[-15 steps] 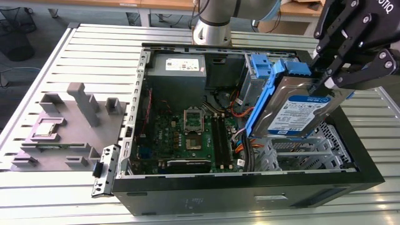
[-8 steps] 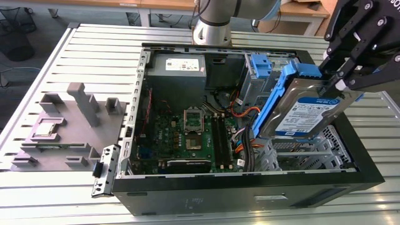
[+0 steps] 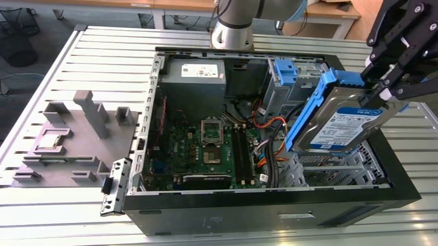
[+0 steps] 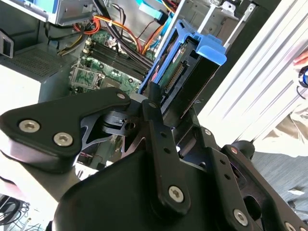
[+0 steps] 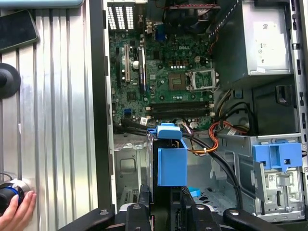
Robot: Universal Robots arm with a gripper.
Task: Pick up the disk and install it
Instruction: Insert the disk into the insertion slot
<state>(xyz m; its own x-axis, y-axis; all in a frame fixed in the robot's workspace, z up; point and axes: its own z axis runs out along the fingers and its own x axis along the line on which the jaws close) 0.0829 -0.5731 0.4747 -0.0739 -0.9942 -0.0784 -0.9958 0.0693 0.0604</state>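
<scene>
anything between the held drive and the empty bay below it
Nothing visibly blocks it. The silver hard drive in blue plastic rails, shut in the black gripper, hangs tilted over the open metal bay; black and orange cables run close beside.

End effector (image 3: 380, 92) cropped at the exterior view's edge, one disk (image 3: 344, 126) corner behind it; a hand (image 5: 17, 217) half cropped.
</scene>
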